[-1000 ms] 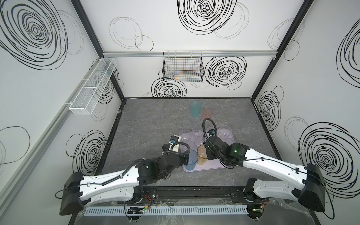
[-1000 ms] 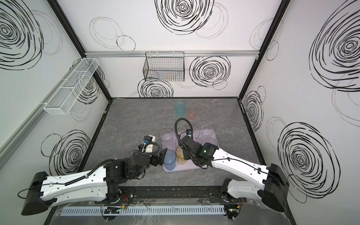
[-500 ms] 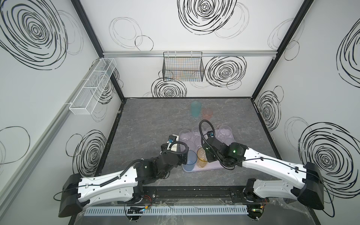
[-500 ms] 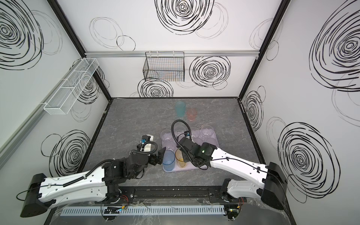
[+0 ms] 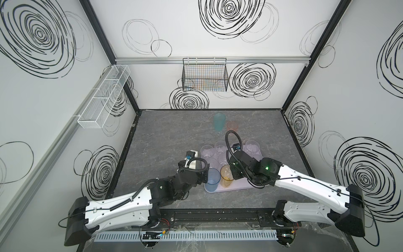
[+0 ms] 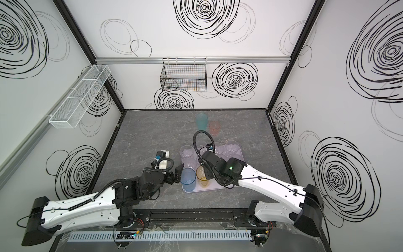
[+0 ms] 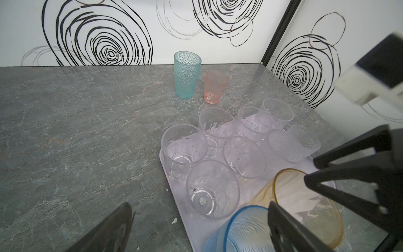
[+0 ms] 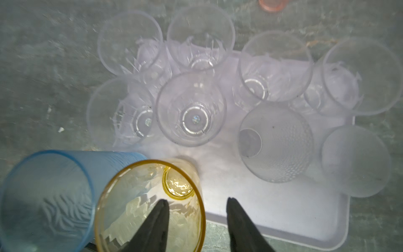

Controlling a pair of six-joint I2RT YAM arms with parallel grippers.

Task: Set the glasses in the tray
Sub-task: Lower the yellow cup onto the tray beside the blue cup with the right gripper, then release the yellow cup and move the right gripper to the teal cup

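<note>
The lilac tray (image 5: 236, 187) (image 8: 272, 207) holds several clear and frosted glasses (image 5: 207, 151) (image 8: 192, 109). At its near left corner stand a blue glass (image 5: 212, 180) (image 8: 48, 196) and an amber glass (image 5: 226, 177) (image 8: 130, 203). My right gripper (image 8: 196, 203) is open over the amber glass, one finger inside its rim and one outside. My left gripper (image 7: 199, 205) (image 5: 204, 176) is open wide beside the blue glass (image 7: 239, 231). A teal glass (image 5: 219, 122) (image 7: 187, 75) and a shorter pink glass (image 5: 231, 126) (image 7: 214, 87) stand on the table behind the tray.
A black wire basket (image 5: 205, 78) hangs on the back wall and a white mesh basket (image 5: 104, 96) on the left wall. Grey marbled tabletop (image 5: 165, 139) lies left of the tray. The arms' base rail (image 5: 207, 216) runs along the front edge.
The right gripper's jaws have parted, letting go of the amber glass, which now stands in the tray. The right wrist shifted slightly left. The left gripper stays open by the blue glass.
</note>
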